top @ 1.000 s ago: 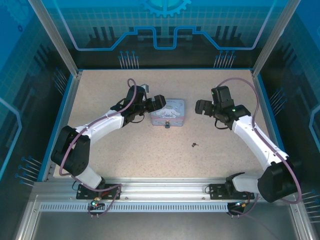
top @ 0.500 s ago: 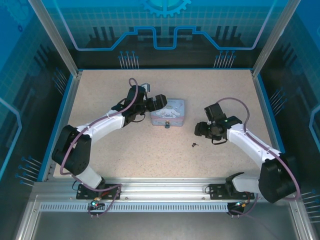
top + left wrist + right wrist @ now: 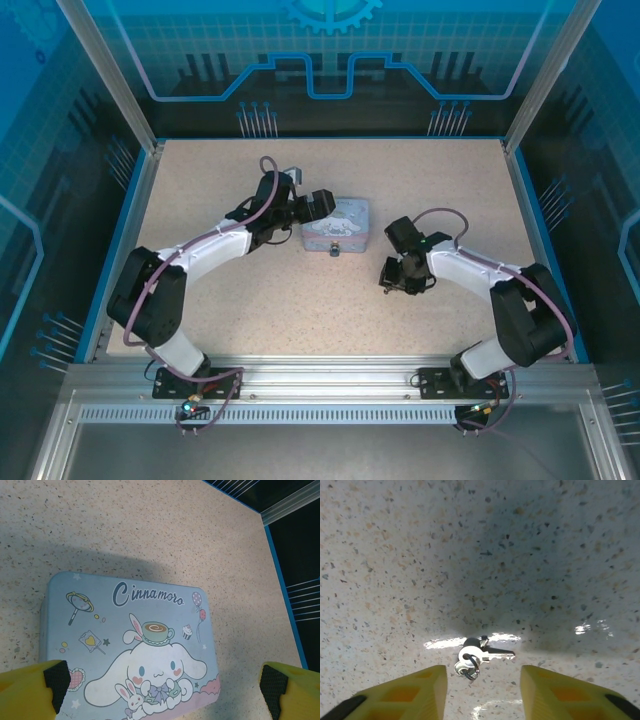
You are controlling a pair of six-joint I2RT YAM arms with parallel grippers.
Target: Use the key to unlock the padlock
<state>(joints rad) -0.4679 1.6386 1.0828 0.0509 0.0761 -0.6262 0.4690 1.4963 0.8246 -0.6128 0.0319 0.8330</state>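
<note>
1. Right gripper [image 3: 482, 674] has swung in from beside the tin and dropped low over the key [image 3: 481, 655]. A second ago it was up and well away from it.
2. Its jaws have narrowed from full spread. They're part-way in with a clear gap, not pinching anything yet.
3. In the right wrist view the key lies flat on the surface [image 3: 250, 320] with a small ring at its head. It sits just ahead of the fingertips, roughly centred in the gap, with no contact visible.
4. The key hasn't shifted, same spot near the tin's front right.
5. Left gripper [image 3: 164, 680] is unchanged: spread wide at the tin [image 3: 337, 222], pads either side of the lid in its wrist view. Can't tell if the pads actually touch the tin.
6. The padlock [image 3: 335, 250] hangs at the tin's near edge, untouched. Too small from above to read the keyhole side.
7. Read: this is the key pick-up stage, with the approach done and the closing under way. Unlocking hasn't started.
8. Next it needs the fingers slightly further forward or down so they close on the key's head, not the loose ring.
9. Risk: a thin, flat key on a hard surface could skid or pivot as the jaws close, leaving a bad angle for insertion.
</note>
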